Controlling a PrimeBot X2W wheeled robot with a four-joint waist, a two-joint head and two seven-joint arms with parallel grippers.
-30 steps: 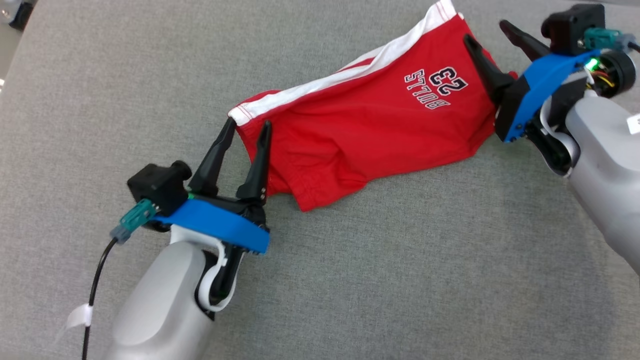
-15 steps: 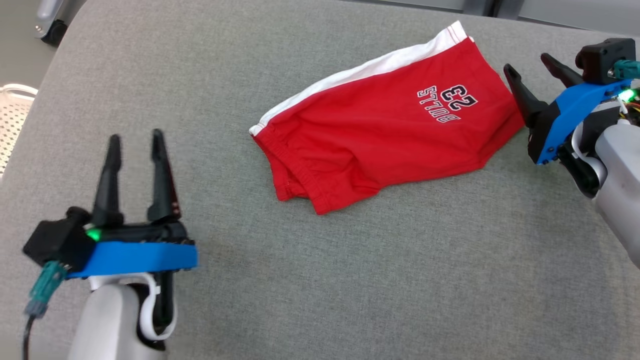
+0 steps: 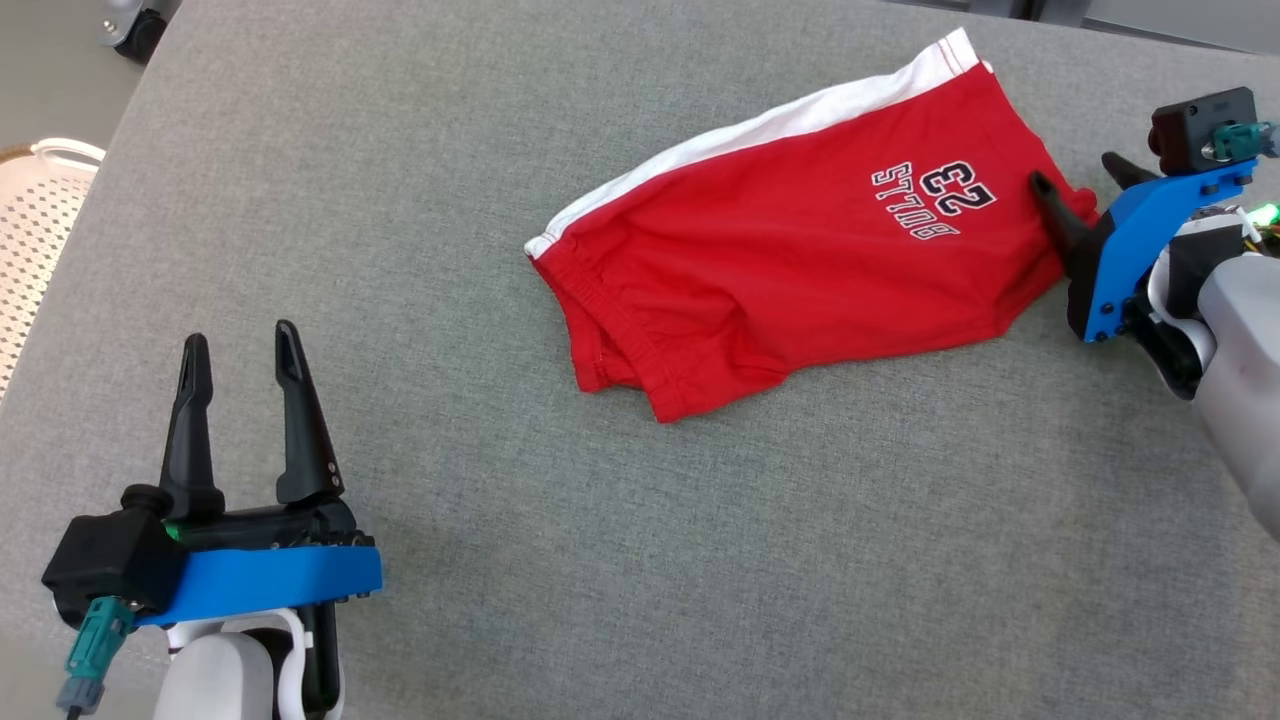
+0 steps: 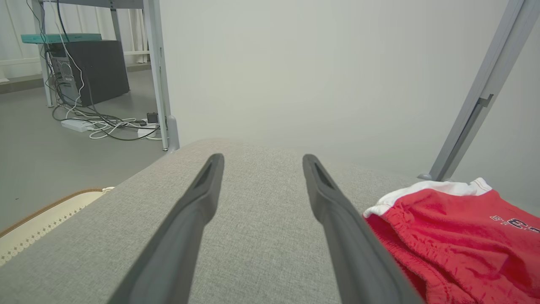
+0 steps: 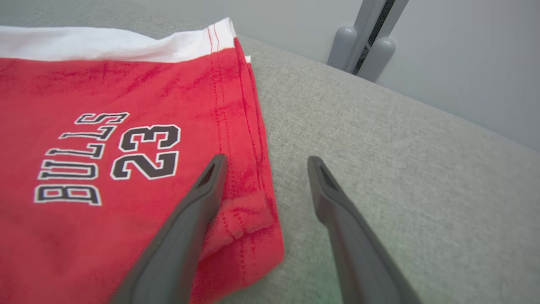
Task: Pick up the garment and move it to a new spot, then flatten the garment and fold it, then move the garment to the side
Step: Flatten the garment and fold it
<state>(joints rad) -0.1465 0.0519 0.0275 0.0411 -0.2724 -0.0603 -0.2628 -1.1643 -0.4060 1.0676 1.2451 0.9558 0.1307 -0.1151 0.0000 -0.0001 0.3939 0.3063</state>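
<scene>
Red shorts [image 3: 780, 270] with a white side stripe and a "BULLS 23" print lie on a grey fabric surface [image 3: 700, 560], slightly rumpled at the waistband end. The left tool [image 3: 241, 335] has its two dark fingers spread wide and holds nothing. It is well apart from the shorts, which lie ahead of it and to its right. The right tool [image 3: 1075, 170] is also spread wide and empty, at the leg-hem end of the shorts. One finger lies over the hem corner beside the print, the other over bare surface; whether it touches the cloth cannot be told. A white perforated basket [image 3: 30, 240] sits past the surface edge, left of the left tool.
</scene>
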